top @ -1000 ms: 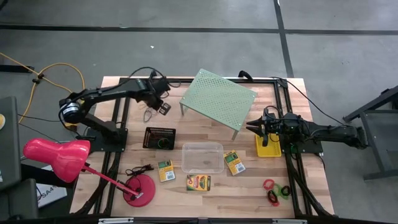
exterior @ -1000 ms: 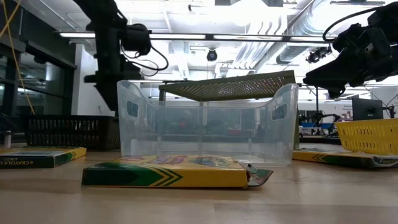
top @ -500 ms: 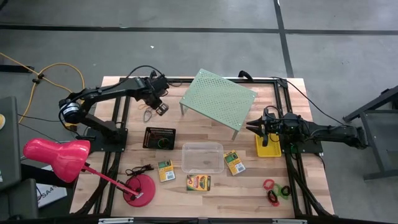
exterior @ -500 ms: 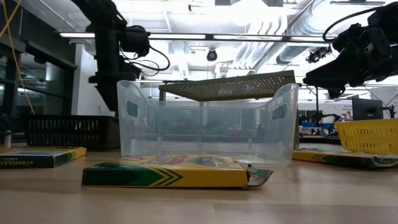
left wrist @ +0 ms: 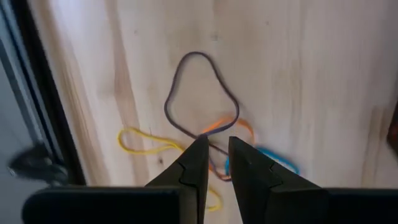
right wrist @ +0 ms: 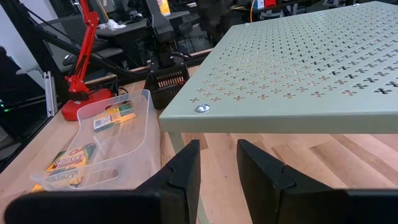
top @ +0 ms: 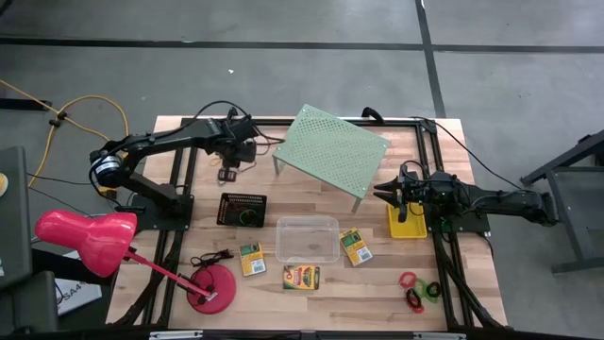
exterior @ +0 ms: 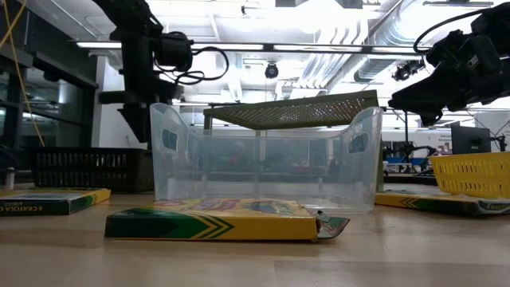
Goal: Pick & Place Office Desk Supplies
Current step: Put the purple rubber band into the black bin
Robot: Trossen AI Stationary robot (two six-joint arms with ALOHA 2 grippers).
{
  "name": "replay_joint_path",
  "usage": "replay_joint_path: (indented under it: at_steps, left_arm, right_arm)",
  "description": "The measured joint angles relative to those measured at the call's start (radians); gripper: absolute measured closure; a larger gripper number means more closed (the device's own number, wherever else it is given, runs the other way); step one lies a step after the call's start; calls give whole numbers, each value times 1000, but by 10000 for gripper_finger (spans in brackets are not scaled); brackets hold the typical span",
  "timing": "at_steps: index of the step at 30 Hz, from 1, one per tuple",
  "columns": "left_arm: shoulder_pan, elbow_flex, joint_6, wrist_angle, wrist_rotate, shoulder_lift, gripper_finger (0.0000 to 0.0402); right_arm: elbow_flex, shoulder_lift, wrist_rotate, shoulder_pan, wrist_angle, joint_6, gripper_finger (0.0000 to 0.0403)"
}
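The left gripper [left wrist: 216, 158] is poised over the tangled rubber bands [left wrist: 205, 124] on the table, fingers narrowly parted, nothing pinched. Pickup is judged not yet done; descent and closure are required next. The right gripper [right wrist: 217, 165], slightly spread, waits beside the shelf [right wrist: 298, 68].

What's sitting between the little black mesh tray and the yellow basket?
The clear tub sits roughly between the black mesh tray and the yellow basket, slightly nearer the table's front edge, as the high view shows.
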Motion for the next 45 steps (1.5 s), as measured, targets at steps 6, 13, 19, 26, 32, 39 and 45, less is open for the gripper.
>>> replay_joint_path:
  at_steps: [6,13,19,26,32,39,45]
  left_arm:
    - [14,0,180,-6,0,0,343]
    - [57,0,297,-5,92,0,343]
    - [113,0,351,-5,134,18,343]
    - [153,0,352,-5,152,91,343]
    - [141,0,374,1,166,108,343]
    - [137,0,374,6,174,108,343]
    - [154,0,384,8,230,108,343]
  right_arm:
    - [0,0,0,0,0,0,309]
    - [0,0,0,0,0,0,309]
    - [0,0,0,0,0,0,309]
    - [0,0,0,0,0,0,309]
    - [0,0,0,0,0,0,309]
    - [0,0,0,0,0,0,309]
    - [0,0,0,0,0,0,309]
